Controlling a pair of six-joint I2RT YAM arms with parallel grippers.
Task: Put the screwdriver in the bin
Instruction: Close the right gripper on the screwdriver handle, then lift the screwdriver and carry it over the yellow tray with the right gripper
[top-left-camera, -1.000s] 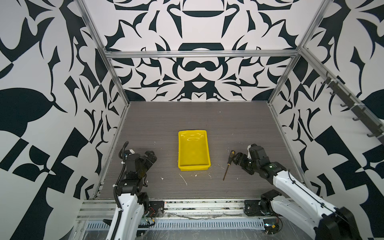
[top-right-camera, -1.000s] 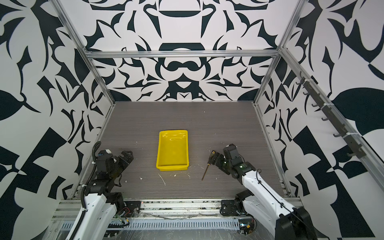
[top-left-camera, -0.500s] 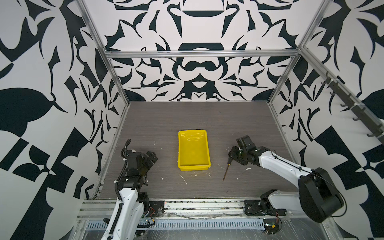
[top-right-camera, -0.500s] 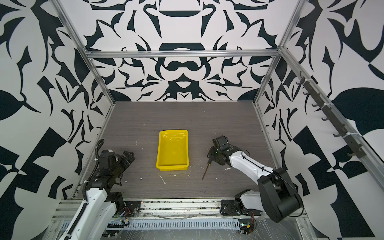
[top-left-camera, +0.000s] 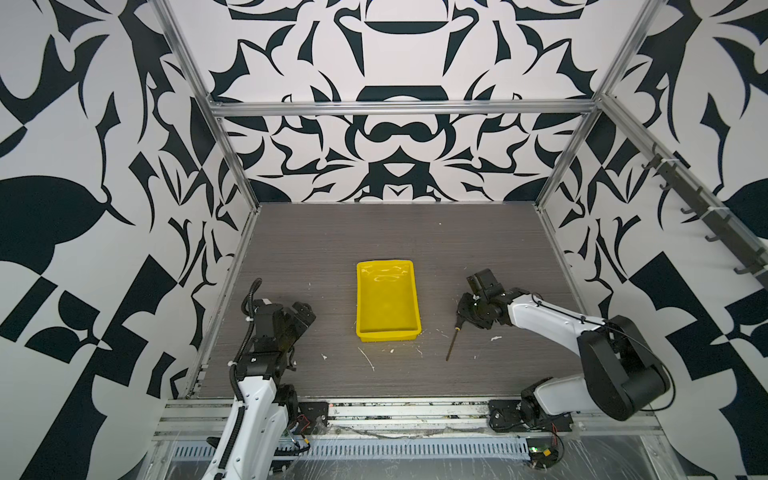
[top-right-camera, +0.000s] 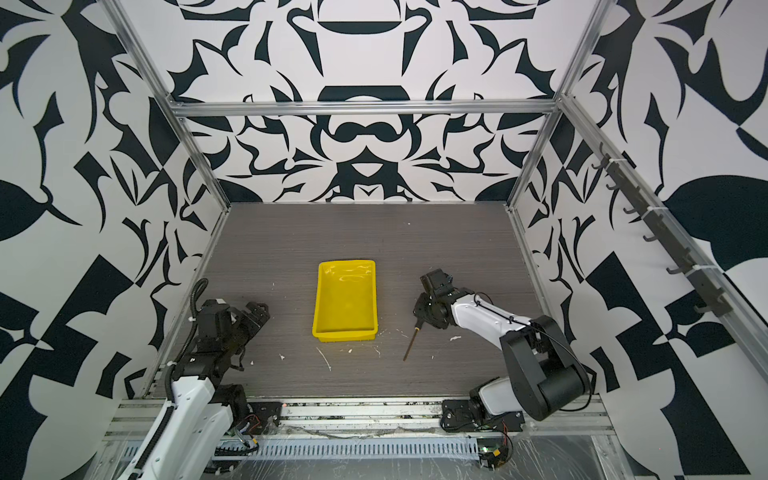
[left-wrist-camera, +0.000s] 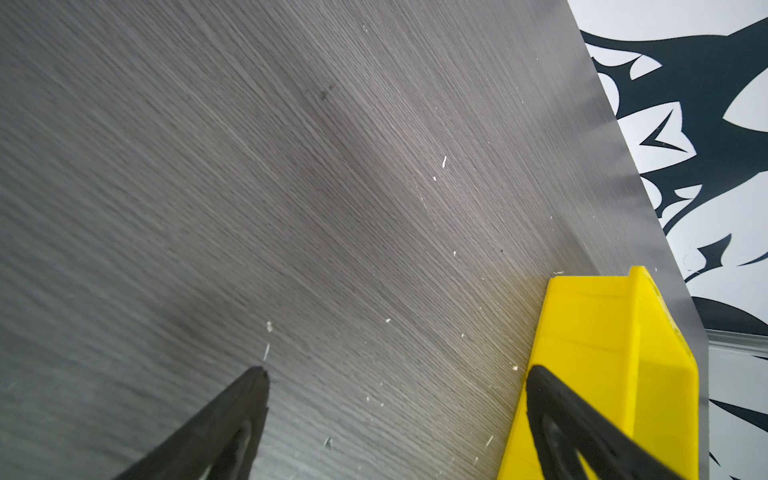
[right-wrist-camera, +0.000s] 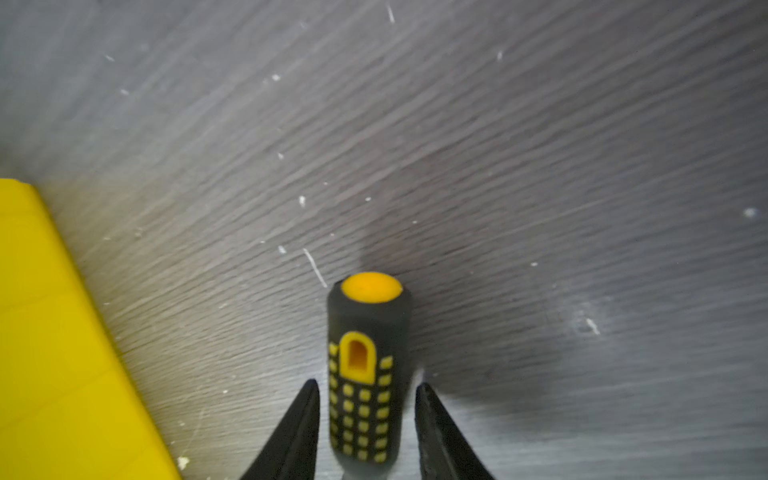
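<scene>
We log: grey wood-grain surface (top-left-camera: 374, 232); around it black-and-white patterned walls (top-left-camera: 395, 158); above it aluminium frame bars (top-left-camera: 399, 109) and a hook rail (top-left-camera: 702, 208).

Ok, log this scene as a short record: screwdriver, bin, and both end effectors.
screwdriver: flat on the table, right of the bin, outside it
bin: yellow tray, mid-table, nothing visible inside
right end effector: open, fingers flanking the handle, slim gaps both sides
left end effector: open, empty, left of the bin
</scene>
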